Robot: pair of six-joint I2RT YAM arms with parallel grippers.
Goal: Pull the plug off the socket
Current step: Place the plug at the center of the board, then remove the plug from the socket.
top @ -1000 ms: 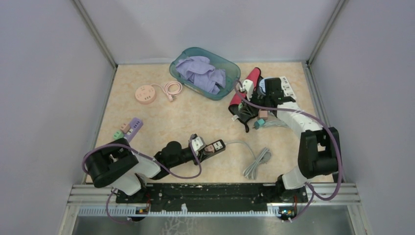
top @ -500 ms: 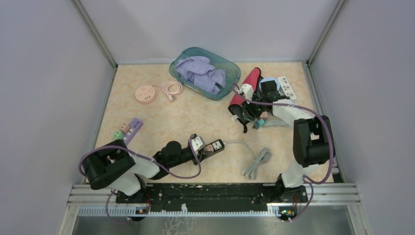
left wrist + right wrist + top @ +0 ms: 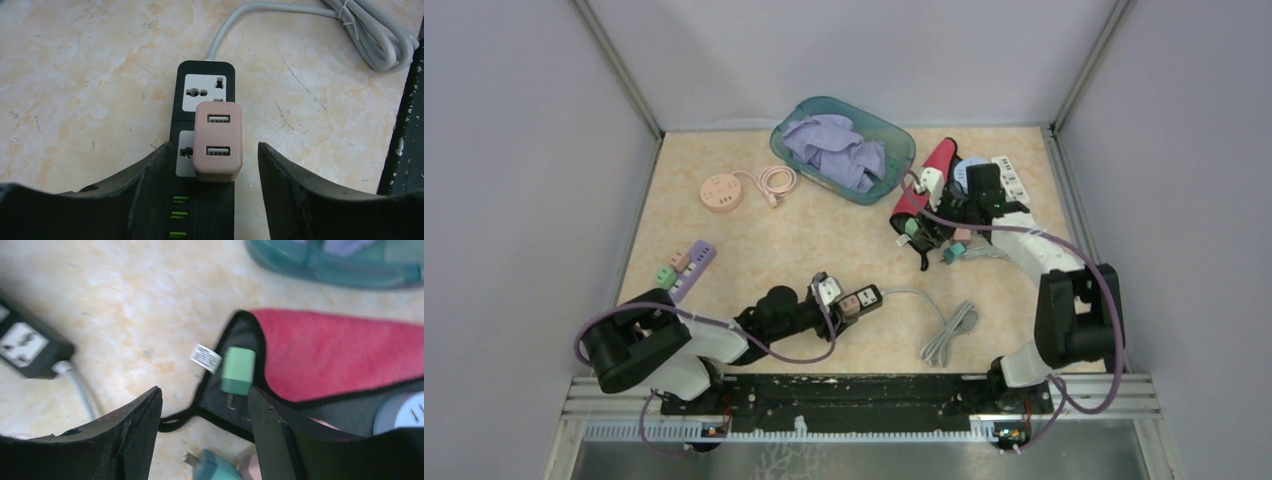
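Observation:
A black power strip [image 3: 202,210] lies on the tabletop, and a pink two-port USB plug [image 3: 218,142] sits in its socket. My left gripper [image 3: 212,146] is open around them, its left finger over the strip's edge and its right finger clear of the plug. From above, the strip [image 3: 870,296] and the plug [image 3: 852,301] sit just ahead of that gripper [image 3: 826,297]. My right gripper [image 3: 204,390] is open and holds nothing. A loose light green plug [image 3: 238,371] lies just beyond it on a black and red cloth [image 3: 340,352].
A teal plug [image 3: 212,467] lies under the right gripper. The strip's grey cable [image 3: 949,335] is bundled at centre right. A teal basket [image 3: 894,135] of purple cloth stands at the back. There are also a pink round socket [image 3: 722,192], a purple strip [image 3: 694,262] and a white strip [image 3: 1009,178].
Both grippers have opened. The left one let go of the pink plug. The right one stayed in about the same place, and the light green plug now lies on the cloth.

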